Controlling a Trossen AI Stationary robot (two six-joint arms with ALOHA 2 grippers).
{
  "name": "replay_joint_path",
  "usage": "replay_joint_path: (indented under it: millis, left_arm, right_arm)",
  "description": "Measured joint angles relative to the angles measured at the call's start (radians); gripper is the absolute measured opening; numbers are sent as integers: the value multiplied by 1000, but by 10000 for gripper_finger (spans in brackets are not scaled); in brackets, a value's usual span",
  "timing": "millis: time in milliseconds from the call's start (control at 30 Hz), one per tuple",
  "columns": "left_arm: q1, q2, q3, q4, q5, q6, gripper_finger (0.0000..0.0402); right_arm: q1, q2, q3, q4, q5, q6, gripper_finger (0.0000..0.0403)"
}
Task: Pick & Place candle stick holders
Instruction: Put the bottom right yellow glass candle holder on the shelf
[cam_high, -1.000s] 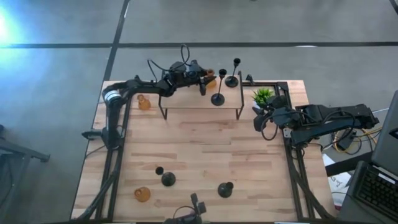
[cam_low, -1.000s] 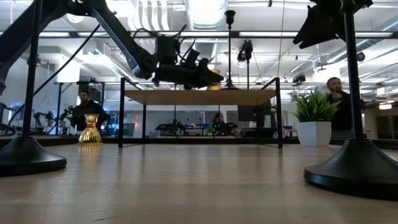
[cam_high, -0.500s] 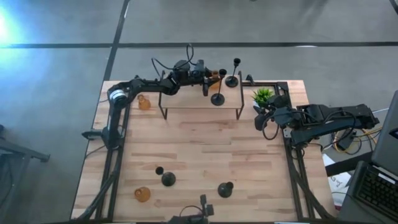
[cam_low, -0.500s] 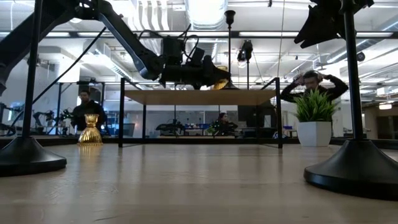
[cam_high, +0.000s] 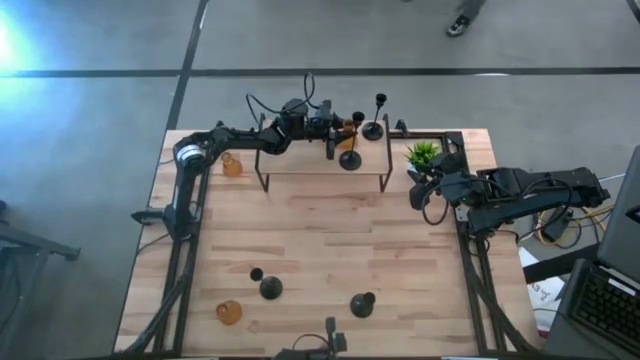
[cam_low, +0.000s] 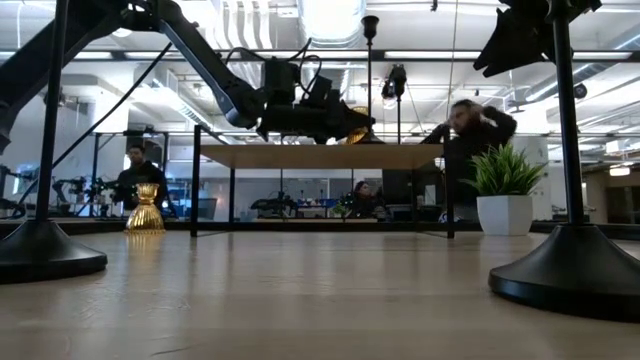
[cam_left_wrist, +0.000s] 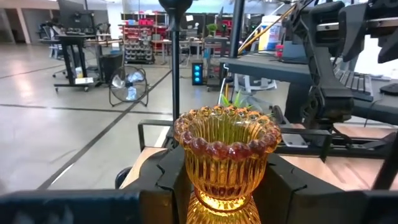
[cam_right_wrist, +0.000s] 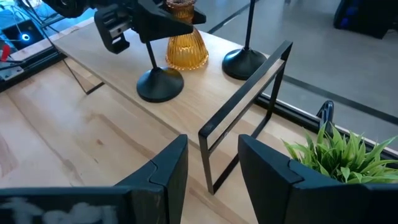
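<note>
**Amber holder gripped over shelf**

Left pincer (cam_high: 340, 125) is closed on an amber candle holder (cam_left_wrist: 226, 155) resting on the raised shelf (cam_high: 300, 160), beside two black candlestick holders (cam_right_wrist: 160, 84). Right pincer (cam_right_wrist: 208, 165) hangs open near the potted plant (cam_high: 423, 153).

You have a raised shelf (cam_high: 300, 165) standing along the surface's (cam_high: 330, 250) far edge, near its middle. On the shelf, toward its right end, two stemmed holders stand: one (cam_high: 350, 158) at the front edge, the other (cam_high: 373, 129) behind it at the back edge. Between and left of them sits a squat holder (cam_right_wrist: 185, 45), inside the left gripper's (cam_high: 338, 127) fingers. Another squat holder (cam_high: 232, 166) stands on the surface left of the shelf. The potted plant (cam_high: 423, 154) sits right of the shelf, with the right gripper (cam_high: 424, 196) just in front of it. Near the surface's front edge, left to right: a squat holder (cam_high: 229, 312), then two stemmed holders (cam_high: 268, 286).
</note>
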Motion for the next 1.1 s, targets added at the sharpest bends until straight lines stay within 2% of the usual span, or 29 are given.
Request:
replay_joint_path:
  millis: [367,600,1100]
  left_arm:
    - [-1,12,1,4,-33,20,131]
    - [-11,70,66,9,-33,15,131]
    - [3,68,68,-21,-42,-1,131]
  right_arm:
    - [0,0,0,0,0,0,128]
    - [0,0,0,1,0,2,130]
    - [0,1,0,2,-3,3,123]
